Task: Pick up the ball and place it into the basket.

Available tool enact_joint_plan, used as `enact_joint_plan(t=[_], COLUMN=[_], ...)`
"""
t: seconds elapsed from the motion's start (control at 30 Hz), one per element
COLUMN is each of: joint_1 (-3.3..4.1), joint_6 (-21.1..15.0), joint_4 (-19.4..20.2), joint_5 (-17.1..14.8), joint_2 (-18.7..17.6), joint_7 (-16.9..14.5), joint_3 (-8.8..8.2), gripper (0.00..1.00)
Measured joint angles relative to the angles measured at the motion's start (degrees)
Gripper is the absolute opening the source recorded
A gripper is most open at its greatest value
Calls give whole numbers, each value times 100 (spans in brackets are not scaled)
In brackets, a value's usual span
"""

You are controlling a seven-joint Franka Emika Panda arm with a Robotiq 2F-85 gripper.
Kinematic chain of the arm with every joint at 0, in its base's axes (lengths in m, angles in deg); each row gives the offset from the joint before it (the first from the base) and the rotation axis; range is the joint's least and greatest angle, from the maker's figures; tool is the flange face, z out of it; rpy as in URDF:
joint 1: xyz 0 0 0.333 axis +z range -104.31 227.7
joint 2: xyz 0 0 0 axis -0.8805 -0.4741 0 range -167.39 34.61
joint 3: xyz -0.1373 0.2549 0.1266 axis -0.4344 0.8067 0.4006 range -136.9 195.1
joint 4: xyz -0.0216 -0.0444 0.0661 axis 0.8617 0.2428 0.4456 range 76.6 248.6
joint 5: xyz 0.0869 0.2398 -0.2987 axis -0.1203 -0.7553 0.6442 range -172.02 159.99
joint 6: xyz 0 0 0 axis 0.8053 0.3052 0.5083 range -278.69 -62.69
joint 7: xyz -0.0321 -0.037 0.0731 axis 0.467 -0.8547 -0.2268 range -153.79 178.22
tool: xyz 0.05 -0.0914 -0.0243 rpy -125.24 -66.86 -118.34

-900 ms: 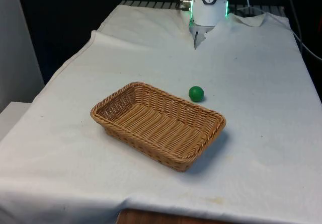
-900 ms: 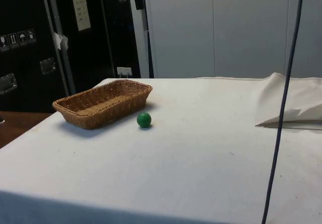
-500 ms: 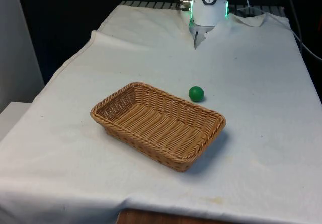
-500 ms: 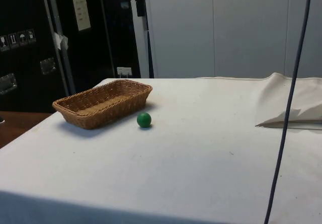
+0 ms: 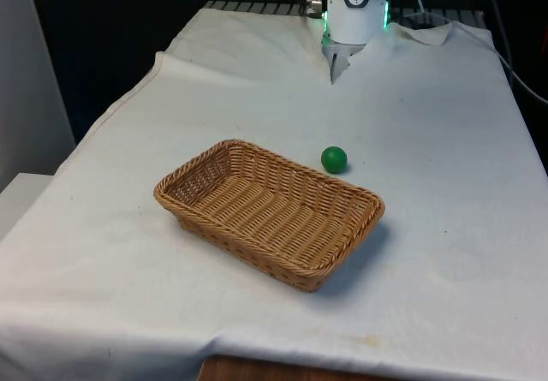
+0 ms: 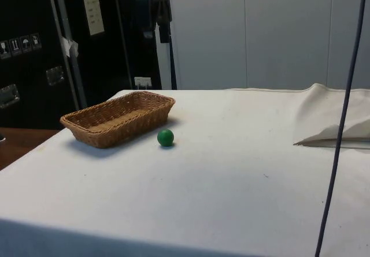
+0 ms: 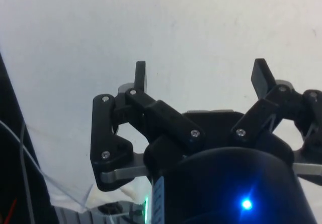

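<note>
We see the small green round ball (image 5: pixel 334 159) resting on the white cloth-covered table (image 5: pixel 445 141), just beside the far long rim of the shallow rectangular woven wicker basket (image 5: pixel 269 211), close to it but not touching. In the side view the ball (image 6: pixel 165 137) sits on the cloth just off the basket's (image 6: pixel 118 118) nearer corner, with a sliver of cloth (image 6: pixel 231 170) between them. The basket lies at an angle to the table edges, and its woven floor holds nothing.

In the wrist view the black 2-finger gripper (image 7: pixel 201 75) hangs above bare white cloth (image 7: pixel 151 22), its 2 fingers (image 7: pixel 140 75) spread wide apart with nothing between them. In the side view a dark part of the gripper (image 6: pixel 156 8) shows high above the table, roughly above the basket's right end and well apart from the ball. In the front view the white arm base (image 5: pixel 356 8) stands at the table's far end, towards the front view's right of the basket.

A fold of loose white cloth (image 6: pixel 332 121) is bunched at the far right of the side view, and a thin dark cable (image 6: pixel 341 124) hangs across it.
</note>
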Motion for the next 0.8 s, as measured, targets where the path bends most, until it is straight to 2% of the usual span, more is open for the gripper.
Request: enact_joint_plan(t=[0.37, 0.47, 0.8], joint_1=[0, 0, 0], joint_6=[-596, -653, -1255], joint_4=[304, 327, 550], joint_5=[-11, -17, -86], joint_2=[-286, -321, -705], joint_7=[-63, -63, -97], joint_3=[97, 109, 241], gripper=[100, 100, 100])
